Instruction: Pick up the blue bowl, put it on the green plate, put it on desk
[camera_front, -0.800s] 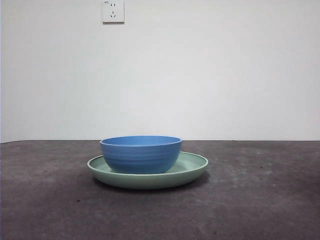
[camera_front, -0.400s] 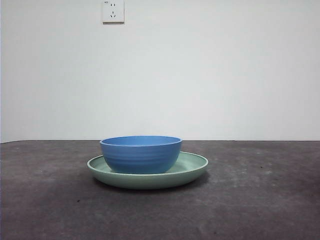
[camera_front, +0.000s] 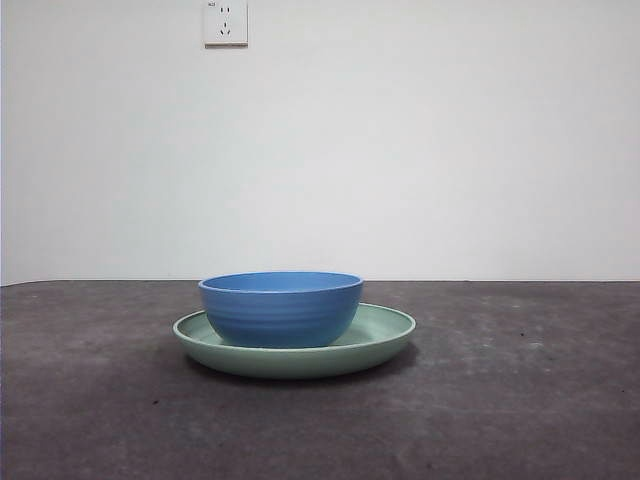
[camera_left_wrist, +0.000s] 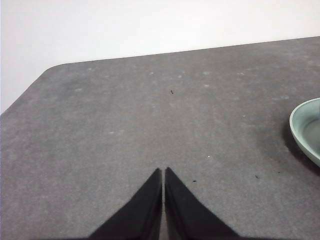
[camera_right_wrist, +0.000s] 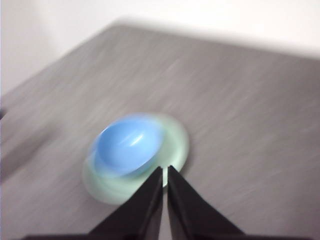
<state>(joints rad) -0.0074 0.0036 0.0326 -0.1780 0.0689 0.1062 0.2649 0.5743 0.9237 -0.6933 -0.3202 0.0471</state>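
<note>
The blue bowl (camera_front: 281, 308) sits upright inside the green plate (camera_front: 385, 335) on the desk (camera_front: 520, 400) in the front view. Neither arm shows in the front view. In the right wrist view the bowl (camera_right_wrist: 127, 144) and plate (camera_right_wrist: 175, 145) are blurred by motion, and my right gripper (camera_right_wrist: 164, 170) is shut and empty, apart from them. In the left wrist view my left gripper (camera_left_wrist: 163, 171) is shut and empty over bare desk, with only the plate's rim (camera_left_wrist: 300, 127) at the picture's edge.
A white wall stands behind the desk, with a socket (camera_front: 225, 22) high up. The desk's rounded far corner (camera_left_wrist: 52, 70) shows in the left wrist view.
The bowl and plate have not visibly moved in the front view. The blur in the right wrist view shows that arm in motion.
</note>
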